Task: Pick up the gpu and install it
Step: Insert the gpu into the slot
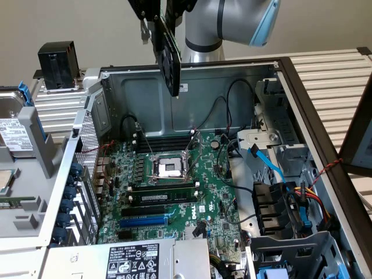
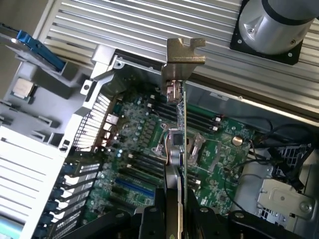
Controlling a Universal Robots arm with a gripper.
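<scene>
**Figure: gpu (image 1: 171,58) carried over the open computer case (image 1: 133,93).** In the upper centre of the exterior view the card is seen clamped in the gripper (image 1: 165,17). The jaws are drawn in narrow on the card's upper part. The card hangs upright and edge-on, touching nothing, well above the motherboard (image 1: 174,203). In the wrist view it is seen along its thin edge, with the silver bracket (image 2: 185,52) at the end away from the gripper and the board spread out beneath it.

The step in hand is judged to be the carry and alignment over the board. It is judged best done as follows:

- **Attitude:** the card is best kept plumb, since any tilt would be passed on to the connector edge.
- **Line:** the card's long edge is best laid parallel to the blue expansion slot (image 1: 144,221) in the lower centre of the exterior view — the likely seat, though this cannot be confirmed from the frames.
- **Bracket:** the bracket end is best turned toward the blue-clipped rear openings (image 1: 78,197) at the exterior view's left.
- **Clearance:** the exposed CPU socket (image 1: 170,168), the seated RAM stick (image 1: 163,187) and the black cables (image 1: 235,93) looping over the back wall should be given a wide berth.
- **Grip:** the hold is taken high on the card, so it could swing under a quick move — slow travel is advisable.
</scene>
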